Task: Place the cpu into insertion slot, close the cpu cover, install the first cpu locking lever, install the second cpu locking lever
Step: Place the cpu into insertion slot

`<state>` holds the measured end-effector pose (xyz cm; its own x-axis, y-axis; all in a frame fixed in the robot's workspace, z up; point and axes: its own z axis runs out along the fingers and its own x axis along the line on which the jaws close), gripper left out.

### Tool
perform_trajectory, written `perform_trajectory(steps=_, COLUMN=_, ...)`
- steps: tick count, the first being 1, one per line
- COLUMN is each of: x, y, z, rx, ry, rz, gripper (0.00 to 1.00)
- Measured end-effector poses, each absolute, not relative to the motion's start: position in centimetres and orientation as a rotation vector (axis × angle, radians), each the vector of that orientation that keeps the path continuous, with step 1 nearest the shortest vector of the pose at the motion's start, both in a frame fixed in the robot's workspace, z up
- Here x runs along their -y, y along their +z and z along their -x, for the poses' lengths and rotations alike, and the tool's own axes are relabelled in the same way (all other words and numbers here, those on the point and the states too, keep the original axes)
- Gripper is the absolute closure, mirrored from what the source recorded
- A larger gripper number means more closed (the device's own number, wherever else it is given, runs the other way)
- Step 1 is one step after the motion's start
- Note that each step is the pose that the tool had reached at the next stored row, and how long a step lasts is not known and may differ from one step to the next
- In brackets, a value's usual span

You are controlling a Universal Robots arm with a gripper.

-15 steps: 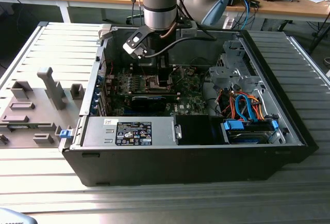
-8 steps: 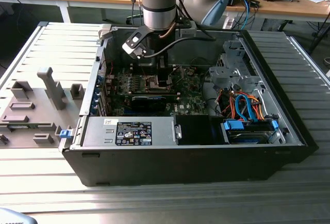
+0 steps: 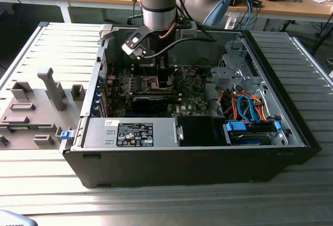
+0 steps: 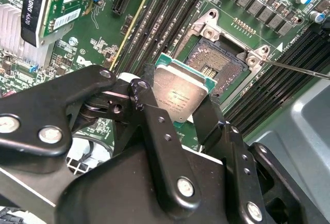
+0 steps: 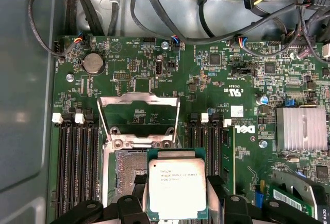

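Black metal fingers [image 4: 152,115] of my gripper [image 4: 181,94] pinch by two opposite edges the small flat square cpu with the dull silver-grey top [image 4: 180,97]. It is held just over the green circuit board [image 5: 216,95] and is not yet seated. Just behind it is the square insertion slot with dark centre and silver rim [image 4: 216,61], uncovered. Beyond the slot, the thin silver cpu cover frame [image 5: 138,98] stands raised. In the exterior view I see the gripper inside the black computer case [image 3: 197,166], at about eleven o'clock from its middle. A grey fixture block [image 3: 47,88] lies outside at nine o'clock.
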<state>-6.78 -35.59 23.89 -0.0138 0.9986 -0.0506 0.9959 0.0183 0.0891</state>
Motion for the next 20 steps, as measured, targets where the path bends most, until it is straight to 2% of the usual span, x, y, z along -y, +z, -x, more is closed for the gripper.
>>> perform_trajectory(steps=20, x=35.58, y=23.81, z=7.3, rx=-2.169, ry=0.043, rz=-2.134, gripper=0.45)
